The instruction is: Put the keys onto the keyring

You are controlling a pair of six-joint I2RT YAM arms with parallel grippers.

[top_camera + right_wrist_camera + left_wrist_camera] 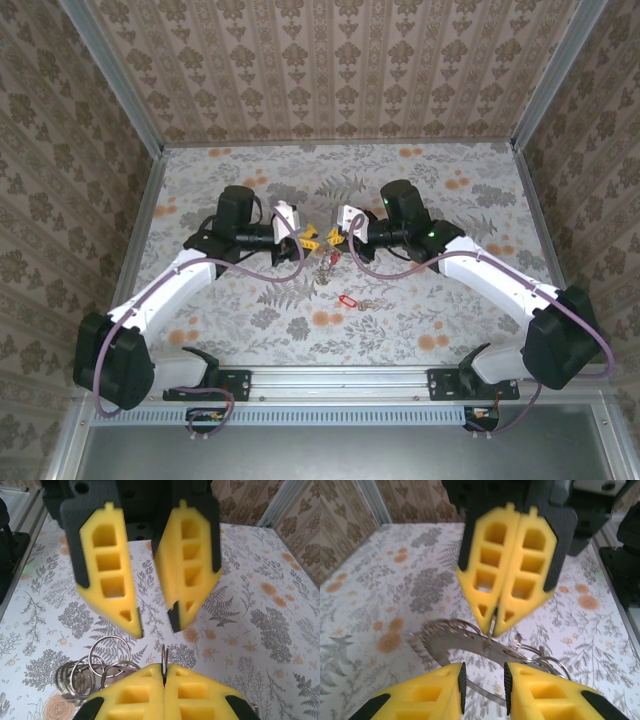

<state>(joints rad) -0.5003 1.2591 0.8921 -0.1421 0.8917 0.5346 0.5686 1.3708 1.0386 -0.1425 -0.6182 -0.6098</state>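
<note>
**Ring pinched on edge, left jaws parted**

The right gripper (492,627) has its jaws pressed together on a thin metal edge. This looks to be the rim of the keyring (460,641), though the contact is blurred in the left wrist view. The left gripper (155,627) faces it just beside, its jaws a narrow way apart and holding nothing.

The keyring hangs from the right gripper, well above the bench, between the two grippers. It is a silvery-grey hoop with a toothed, coiled rim and a wide hollow centre, and a cluster of smaller wire loops (75,677) hangs by it. One of the keys (347,300) lies on the bench (450,320) nearer the arm bases, apart from both grippers. It has a red head and a short metal shaft.

The ring is probably stiff, light and slick — best pinched across the flat of the rim, so the coil can be sprung open. The key is tiny and likely to skid, so the plastic head is the place to hold it.
</note>
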